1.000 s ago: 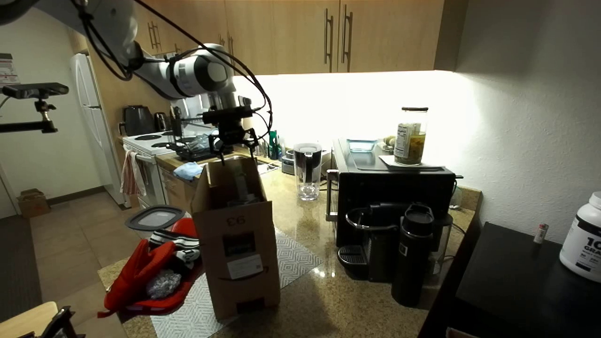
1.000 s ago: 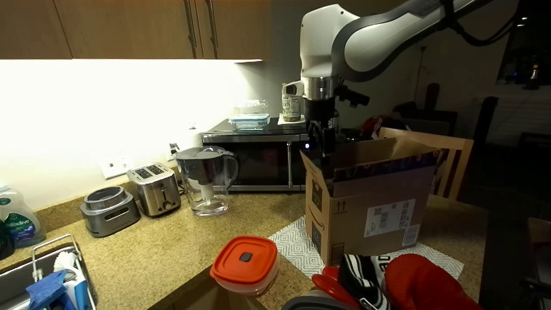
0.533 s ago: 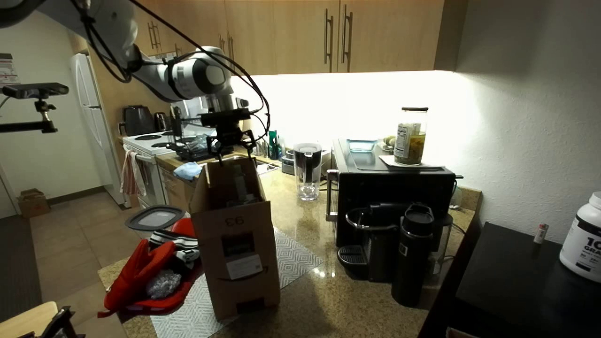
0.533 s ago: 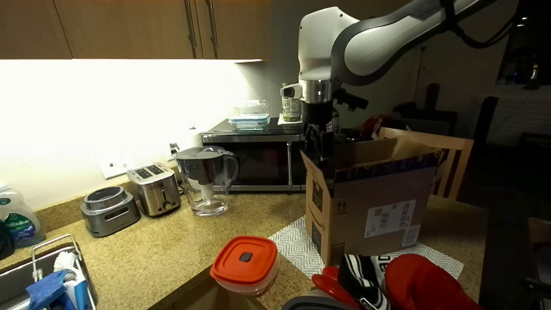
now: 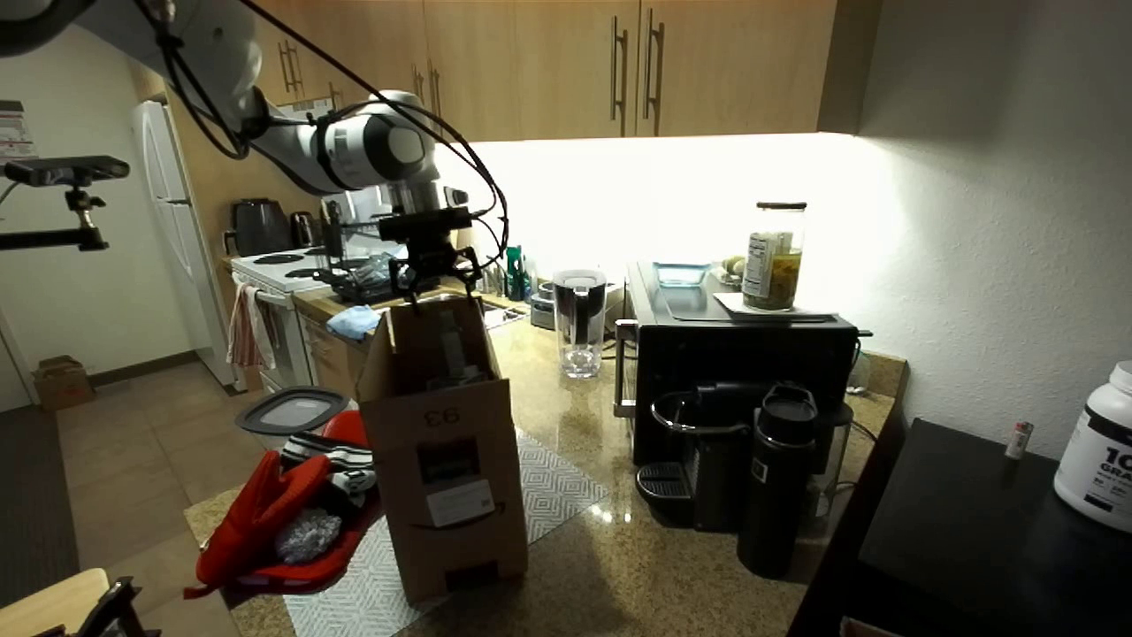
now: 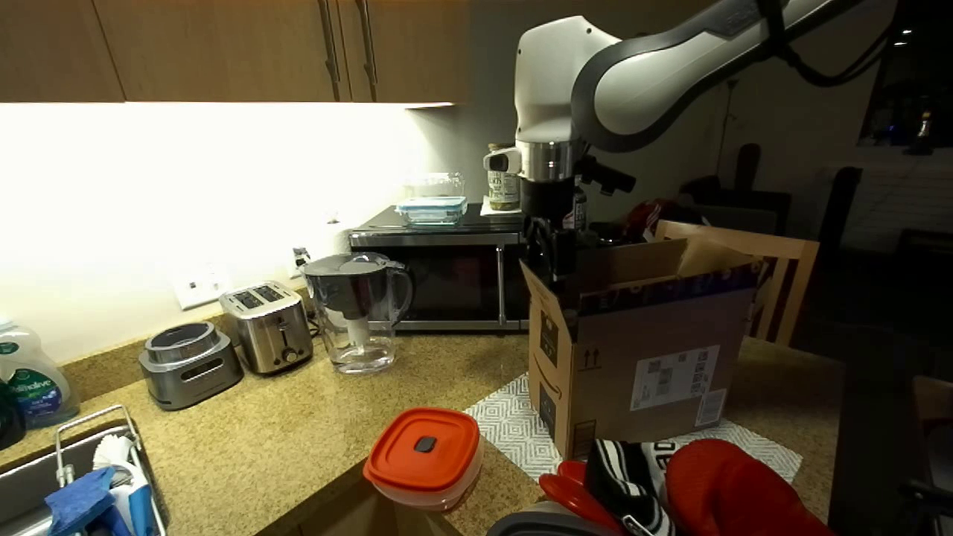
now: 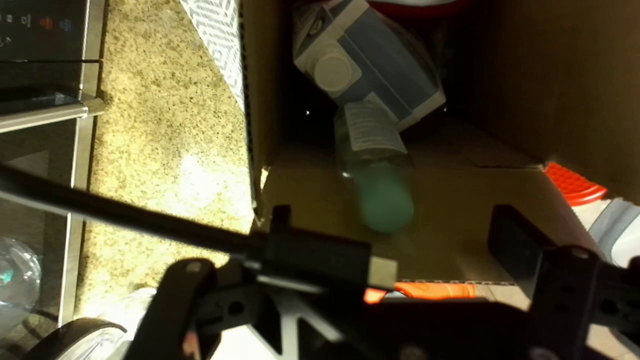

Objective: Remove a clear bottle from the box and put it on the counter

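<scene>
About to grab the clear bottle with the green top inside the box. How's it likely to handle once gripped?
The clear bottle may slip at its green top, which looks smooth and domed. Laid on its side, it would probably roll, since its body looks rounded. How full it is can't be made out, so weight is uncertain.

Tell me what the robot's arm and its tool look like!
The arm is white, smooth and rounded, with curvy dark grey bands and a shiny silver ring near its end. Black cables loop along it. The tool is black, with two jointed fingers.
</scene>
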{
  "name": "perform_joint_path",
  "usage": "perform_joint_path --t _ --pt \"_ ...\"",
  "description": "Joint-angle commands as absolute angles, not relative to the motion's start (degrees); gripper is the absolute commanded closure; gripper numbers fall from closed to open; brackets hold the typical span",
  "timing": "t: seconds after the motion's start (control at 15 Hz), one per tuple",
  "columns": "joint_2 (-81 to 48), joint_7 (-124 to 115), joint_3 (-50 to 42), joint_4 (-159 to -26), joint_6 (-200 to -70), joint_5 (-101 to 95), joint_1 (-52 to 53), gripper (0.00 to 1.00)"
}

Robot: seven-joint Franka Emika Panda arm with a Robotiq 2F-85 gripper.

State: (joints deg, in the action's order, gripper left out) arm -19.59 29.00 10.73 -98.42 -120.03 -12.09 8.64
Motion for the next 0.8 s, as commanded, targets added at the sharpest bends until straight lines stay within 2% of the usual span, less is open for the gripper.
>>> perform_joint_path --t 0.0,0.73 --pt "-19.3 29.7 10.9 -99.5 -121.6 -11.7 8.3 0.00" --pt "-20.2 29.8 10.9 -99.2 -121.3 -11.7 8.2 0.00"
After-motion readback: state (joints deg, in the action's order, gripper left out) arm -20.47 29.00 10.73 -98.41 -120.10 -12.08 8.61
